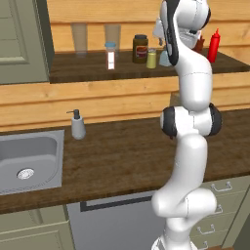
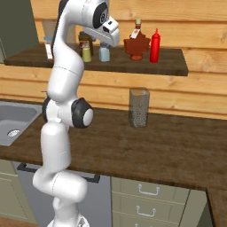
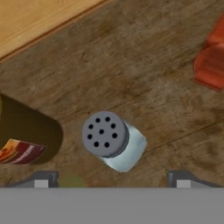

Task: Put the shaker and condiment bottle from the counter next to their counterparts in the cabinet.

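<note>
The gripper hangs over the cabinet shelf with its two dark finger tips spread wide apart, nothing between them; from the hand camera the shaker stands free on the boards just beyond the tips, its round grey cap pierced with a ring of small holes and its pale blue-grey, glassy body showing below. From the right base camera that shaker sits upright on the dark, grainy shelf floor directly under the white hand, just beside the olive-yellow shaker with its silver cap. Behind the olive one stands a dark jar with a red label, round and squat. To the other side of the pale shaker is the brown sauce bottle, bulbous at the base with a narrow labelled neck, and just beside it the condiment bottle, slim, glossy red, tapering to a pointed nozzle. The cabinet's back and the wall below are light planked wood. Lower down, the counter is a long dark brown worktop with visible grain; a tall speckled grey block stands on it, and farther left a grey pump soap dispenser stands near the steel sink.
</note>
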